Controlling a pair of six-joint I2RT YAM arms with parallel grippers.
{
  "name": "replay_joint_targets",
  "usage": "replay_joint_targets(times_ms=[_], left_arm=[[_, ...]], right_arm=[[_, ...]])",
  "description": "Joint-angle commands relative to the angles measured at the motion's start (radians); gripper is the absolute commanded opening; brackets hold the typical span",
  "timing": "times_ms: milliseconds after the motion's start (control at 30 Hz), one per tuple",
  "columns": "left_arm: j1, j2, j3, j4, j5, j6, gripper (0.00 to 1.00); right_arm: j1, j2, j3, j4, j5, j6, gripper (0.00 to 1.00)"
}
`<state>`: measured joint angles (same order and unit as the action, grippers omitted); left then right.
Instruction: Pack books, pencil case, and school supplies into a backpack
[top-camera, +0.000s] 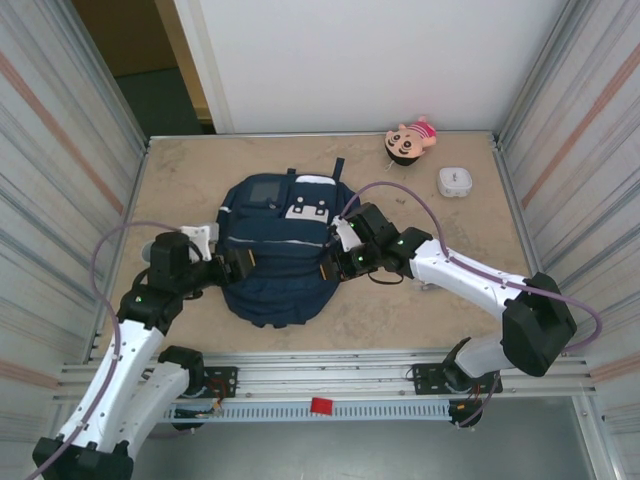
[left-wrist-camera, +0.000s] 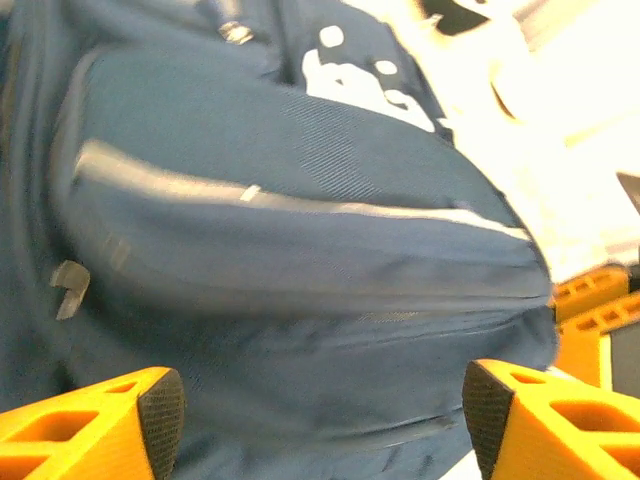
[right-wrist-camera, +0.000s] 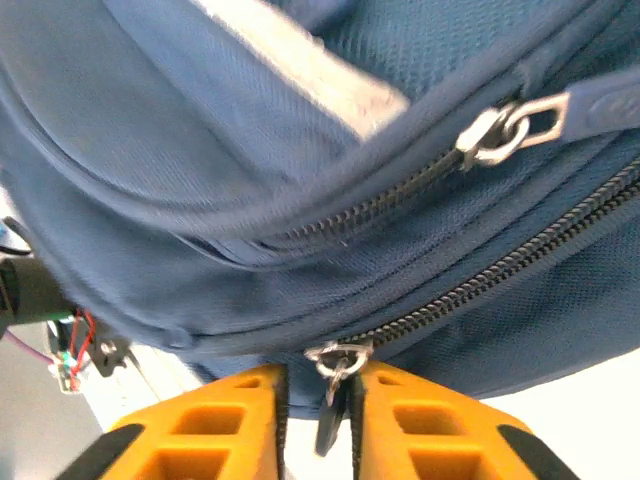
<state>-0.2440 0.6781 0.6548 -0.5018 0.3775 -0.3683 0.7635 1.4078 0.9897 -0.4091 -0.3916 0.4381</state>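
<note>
Two hands flank the large navy blue fabric backpack (top-camera: 275, 270), lying flat in the middle of the pale tan desk (top-camera: 180, 180), long axis running away from my bases. My right hand (right-wrist-camera: 318, 395) is nearer the job: the small metal zipper pull (right-wrist-camera: 338, 362) hangs between its narrowly parted fingers, and I can't tell if the pads pinch it. My left hand (left-wrist-camera: 320, 410) is released, jaws wide, facing the pack's left flank. Soft woven nylon, bulging, coil zippers; expect slump.

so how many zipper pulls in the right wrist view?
2: upper pull at right on the upper zip; lower pull bottom centre, its tab hanging between the fingers. Others may be hidden.
</note>
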Motion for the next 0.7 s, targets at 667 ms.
replay_joint_targets(times_ms=[667], left_arm=[[-0.55,0.429,0.197,0.044,-0.313,1.183,0.87]], right_arm=[[-0.192,-0.412,-0.348,0.317,-0.002,0.284,0.51]])
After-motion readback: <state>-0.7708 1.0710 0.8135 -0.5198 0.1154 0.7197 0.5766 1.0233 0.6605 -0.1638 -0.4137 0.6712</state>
